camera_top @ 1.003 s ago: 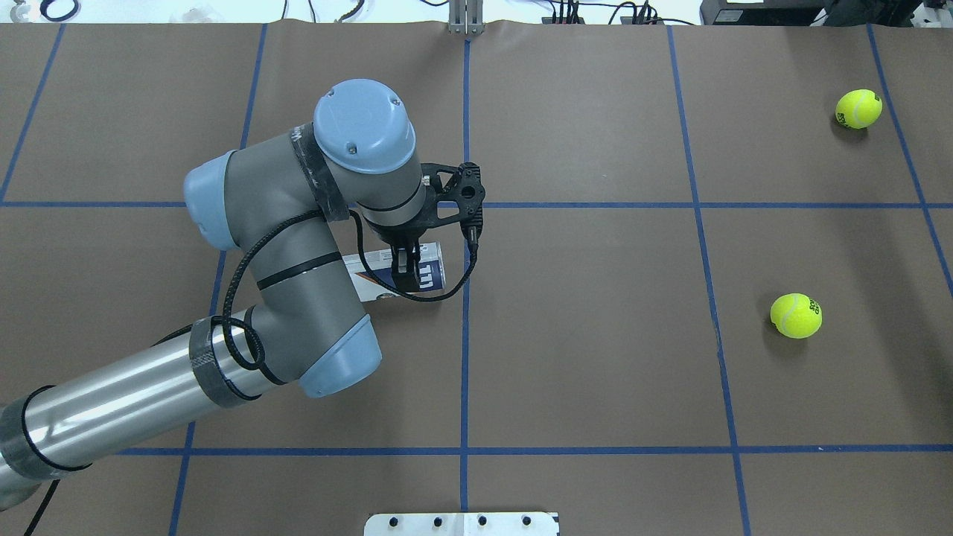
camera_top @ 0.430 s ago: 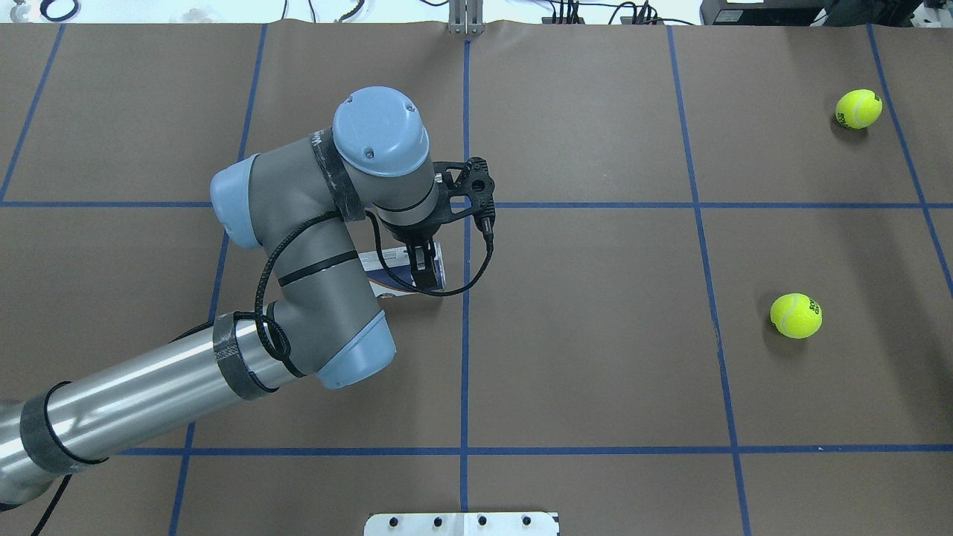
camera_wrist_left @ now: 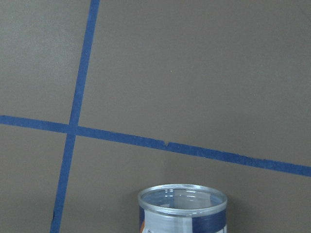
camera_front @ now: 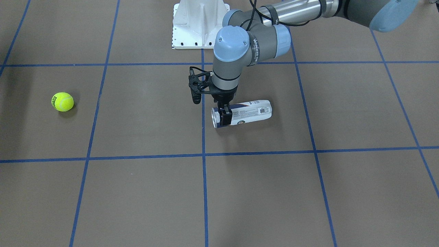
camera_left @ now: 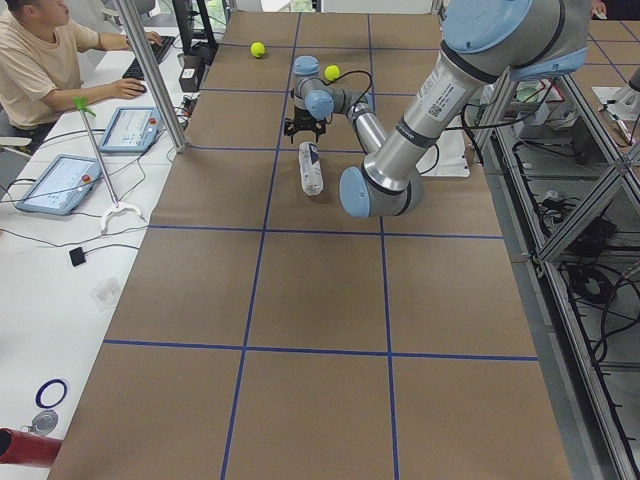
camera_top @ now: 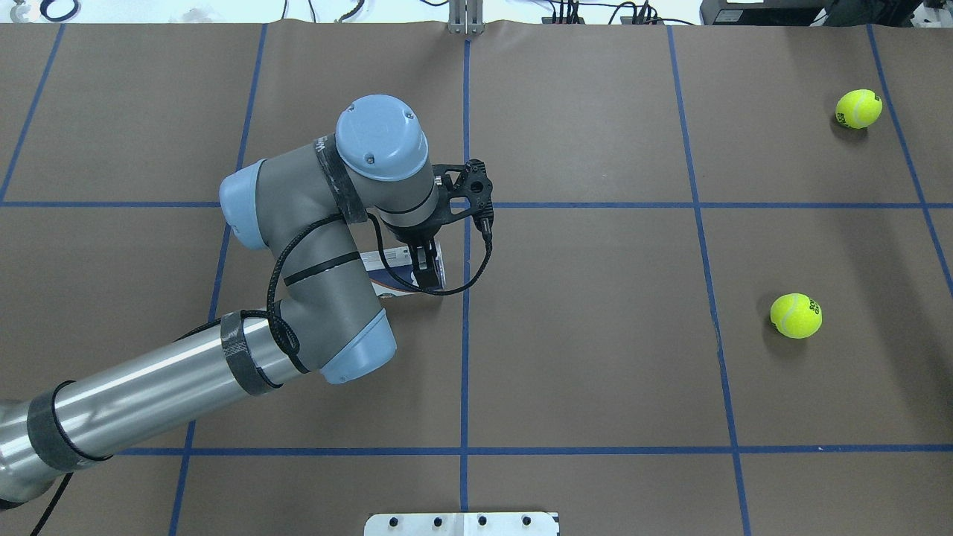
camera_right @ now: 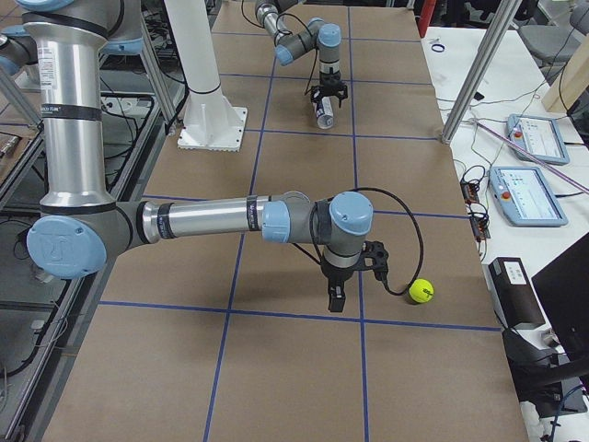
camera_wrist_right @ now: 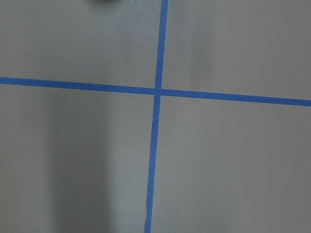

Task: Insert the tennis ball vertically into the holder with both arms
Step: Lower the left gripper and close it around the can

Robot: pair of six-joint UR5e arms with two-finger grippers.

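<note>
Neon tennis ball lies near right end effector; left end effector straddles lying holder; right grips nothing; cannot tell left grip.

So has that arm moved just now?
Yes. The left arm has moved down, its jaws lowering toward the can.

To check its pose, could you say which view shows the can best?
Front-facing: the can lies on its side, nearly whole, label visible. Overhead, the left arm hides most; the left wrist shows only its rim; side views show it small.
</note>
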